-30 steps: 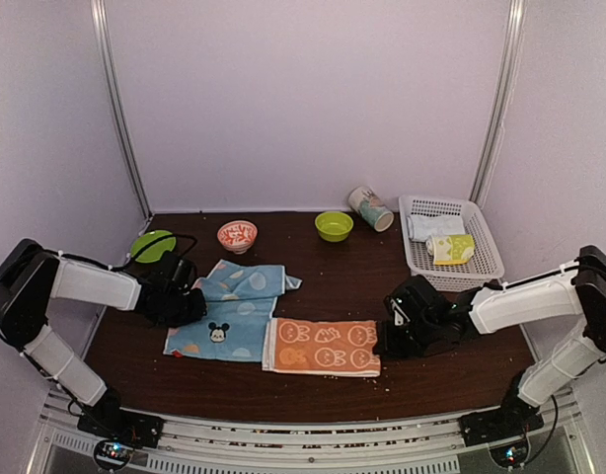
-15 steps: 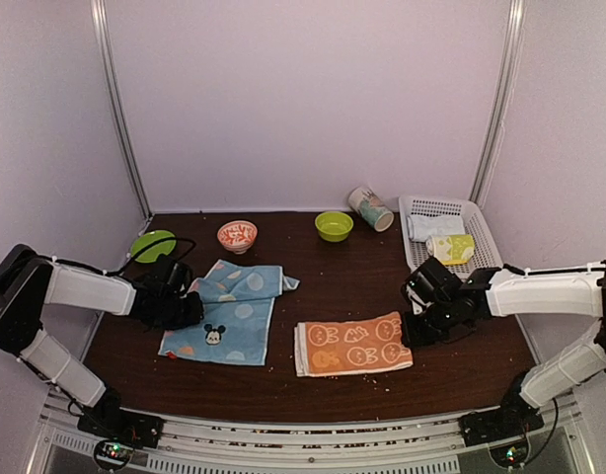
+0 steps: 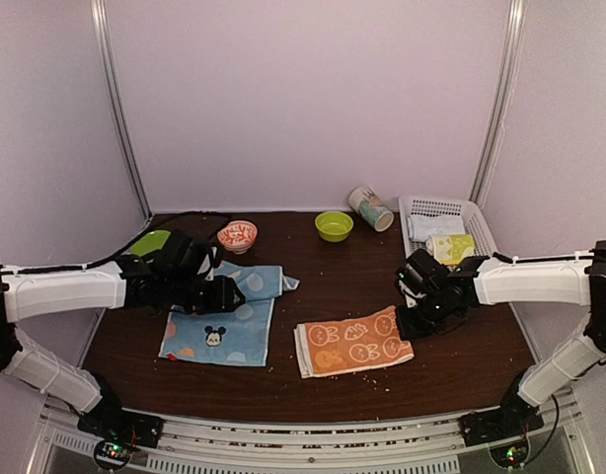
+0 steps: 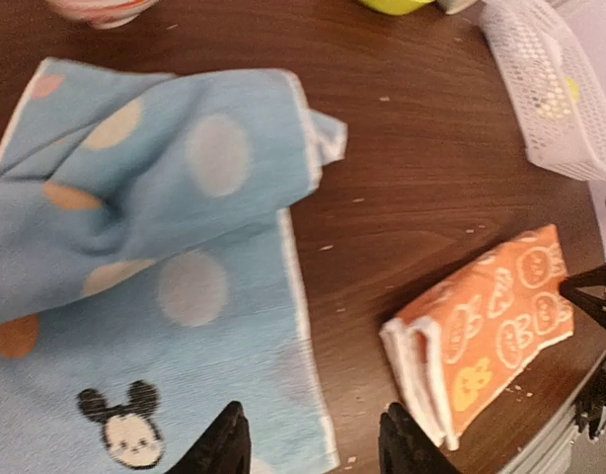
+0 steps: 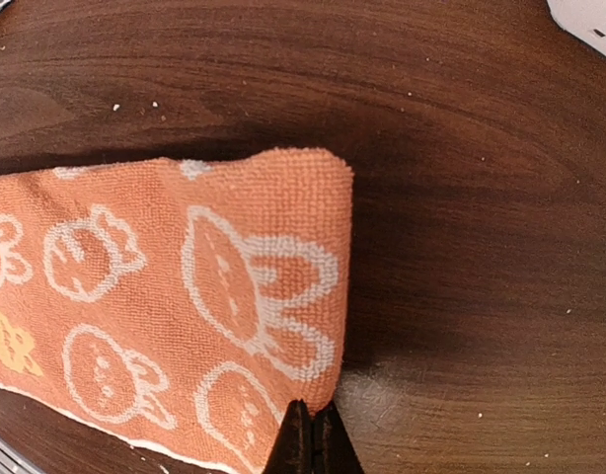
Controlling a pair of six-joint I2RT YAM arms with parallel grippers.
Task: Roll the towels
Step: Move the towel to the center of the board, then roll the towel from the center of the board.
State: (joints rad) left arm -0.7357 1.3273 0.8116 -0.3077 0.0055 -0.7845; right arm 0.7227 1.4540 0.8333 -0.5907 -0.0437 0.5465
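As your right gripper is nipping the limp orange towel by its corner, your left gripper is hovering open and empty, so you're likely wanting the orange towel by its left end.

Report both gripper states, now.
Left gripper: open, holding nothing, above the blue towel.
Right gripper: shut, tips at the orange towel's edge; whether it pinches cloth cannot be told.
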